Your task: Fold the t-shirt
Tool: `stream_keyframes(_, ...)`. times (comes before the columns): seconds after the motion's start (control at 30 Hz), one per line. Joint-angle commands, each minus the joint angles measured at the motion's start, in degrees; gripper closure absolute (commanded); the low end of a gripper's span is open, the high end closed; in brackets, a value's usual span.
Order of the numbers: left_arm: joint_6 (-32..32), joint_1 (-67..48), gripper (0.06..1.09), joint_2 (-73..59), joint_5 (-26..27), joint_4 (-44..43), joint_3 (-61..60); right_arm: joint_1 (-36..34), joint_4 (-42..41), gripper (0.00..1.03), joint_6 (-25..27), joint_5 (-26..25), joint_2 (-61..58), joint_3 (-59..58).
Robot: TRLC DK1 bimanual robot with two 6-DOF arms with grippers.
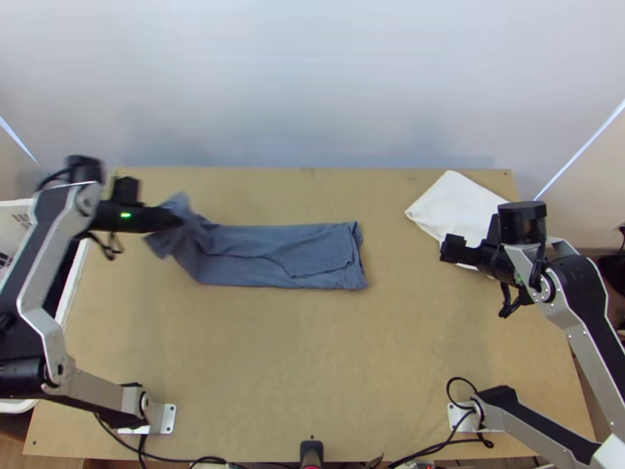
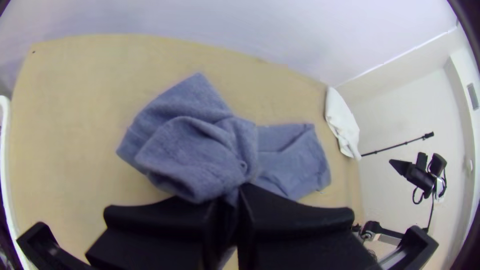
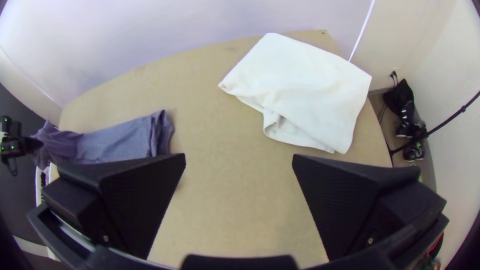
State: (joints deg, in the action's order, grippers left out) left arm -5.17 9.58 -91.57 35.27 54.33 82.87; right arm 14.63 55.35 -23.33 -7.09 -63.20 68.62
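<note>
Pinching the bunched end of the blue-grey t-shirt (image 1: 312, 244) with the left pincer (image 1: 176, 220); holding the right pincer (image 1: 448, 248) spread near the white cloth (image 1: 457, 207) on the worktop (image 1: 312, 344).

On the light wooden table (image 1: 312, 359) lie 1 blue-grey t-shirt (image 1: 258, 254) and, well apart, 1 white cloth (image 1: 455, 205).

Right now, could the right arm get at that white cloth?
Probably yes: the right pincer is open and empty, close by the white cloth, and I see nothing standing between them.
</note>
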Motion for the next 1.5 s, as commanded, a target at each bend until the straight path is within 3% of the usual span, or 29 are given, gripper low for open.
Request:
stream_keyframes(0.0,9.48,-17.23,1.05,1.13,-2.57,-2.47,0.89,-0.83,0.81,0.03,-0.05,-0.03,1.94,-0.33)
stream_keyframes(0.37,18.26,-31.38,1.05,-11.35,-5.91,-10.12,7.66,-1.8,1.51,0.04,-0.84,0.06,5.02,-2.44)
stream_keyframes(0.97,24.59,-44.65,1.03,-32.62,-7.93,-11.0,29.98,-1.63,1.51,0.04,-3.47,0.68,8.09,-8.06)
stream_keyframes(1.0,24.24,-45.18,0.82,-33.24,-7.93,-11.17,31.04,-1.63,1.51,0.03,-3.56,0.68,8.0,-8.15)
stream_keyframes(1.07,23.54,-46.5,0.06,-33.32,-7.76,-12.93,31.91,-1.54,1.42,0.04,-3.56,0.94,7.83,-8.59)
stream_keyframes(1.1,23.19,-47.03,0.1,-33.76,-7.76,-12.93,33.5,-1.36,1.16,0.04,-3.74,1.12,7.65,-9.03)
stream_keyframes(1.37,26.44,-47.82,0.1,-29.54,-6.0,-16.97,40.09,2.94,-5.26,0.03,-5.32,1.47,2.91,-16.76)
stream_keyframes(1.47,26.26,-46.41,0.1,-28.84,-6.0,-16.53,40.53,5.93,-9.65,0.03,-7.61,4.1,-1.93,-17.91)
